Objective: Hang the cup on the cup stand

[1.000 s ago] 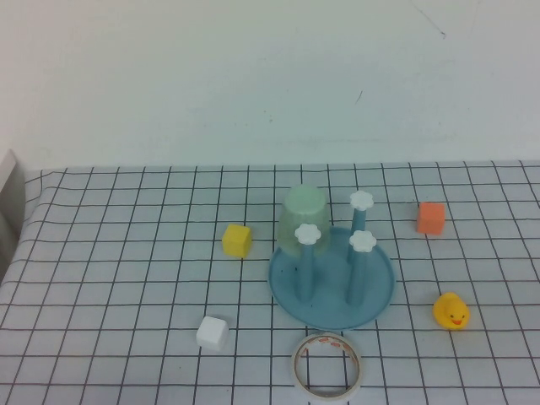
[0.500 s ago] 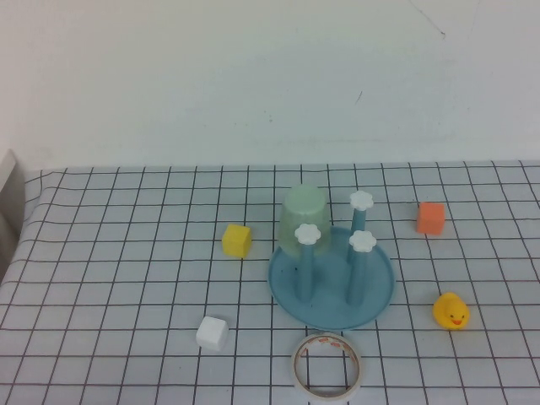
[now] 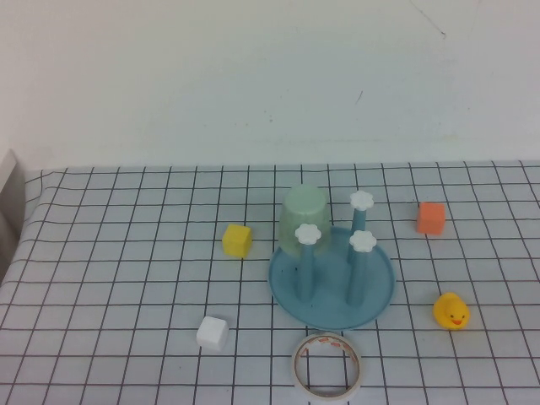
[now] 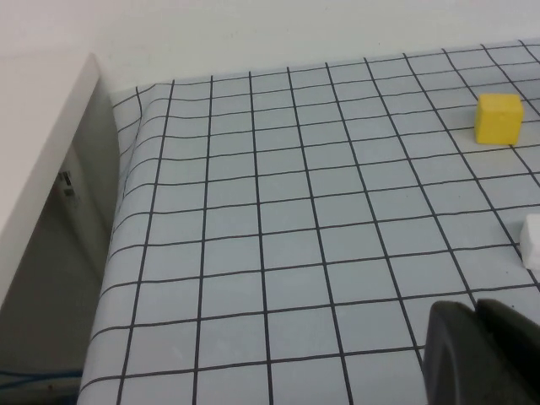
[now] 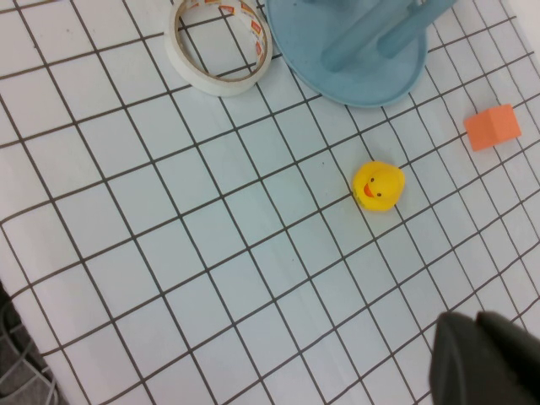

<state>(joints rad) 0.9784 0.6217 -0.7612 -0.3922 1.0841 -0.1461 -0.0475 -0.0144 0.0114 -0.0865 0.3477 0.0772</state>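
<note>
Scanning from your left, you find the left pincer [image 4: 477, 354] closed and empty above the gridded table [image 3: 126, 253], with a white cube [image 3: 213, 332] and a yellow cube [image 3: 237, 240] near it. Next, the cup [image 3: 302, 218] sits upside down over the back-left peg of the cup stand [image 3: 332, 283]. A tape ring [image 3: 328, 364] lies just in front. Past the rubber duck [image 3: 451, 310] and orange cube [image 3: 430, 218], your right pincer [image 5: 485, 363] hovers closed, holding nothing.
</note>
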